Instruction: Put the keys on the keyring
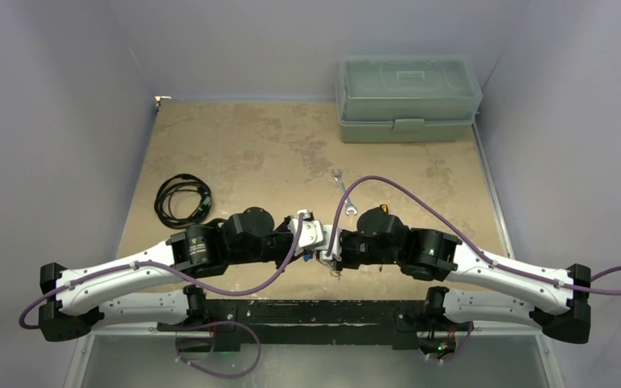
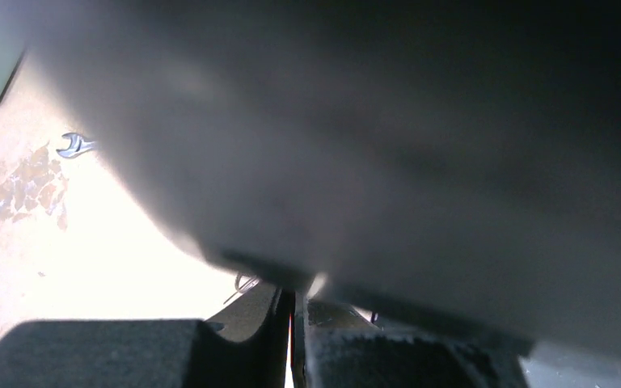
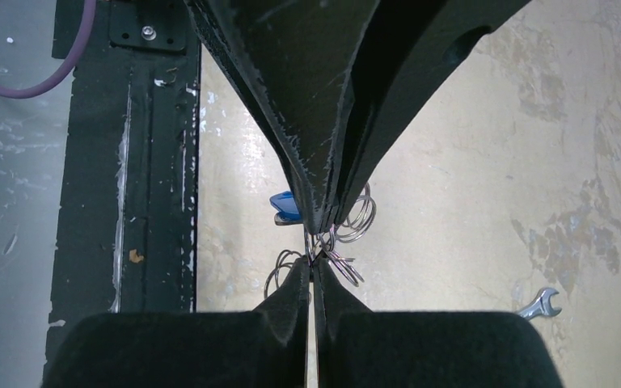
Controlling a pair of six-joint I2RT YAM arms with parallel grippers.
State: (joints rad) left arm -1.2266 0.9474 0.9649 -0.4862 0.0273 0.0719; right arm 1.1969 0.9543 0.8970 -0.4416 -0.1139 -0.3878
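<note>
- Left pincer [image 1: 314, 246] and right pincer [image 1: 329, 253], seen from above, meet tip to tip over the desk [image 1: 251, 145], near its front edge.
- Left wrist view: closed fingers [image 2: 251, 339], and much of the rest is a dark blur.
- Right wrist view: both closed pincers pinch thin wire rings [image 3: 359, 215]. A blue-headed key [image 3: 284, 206] hangs beside the left pincer's tips.
</note>
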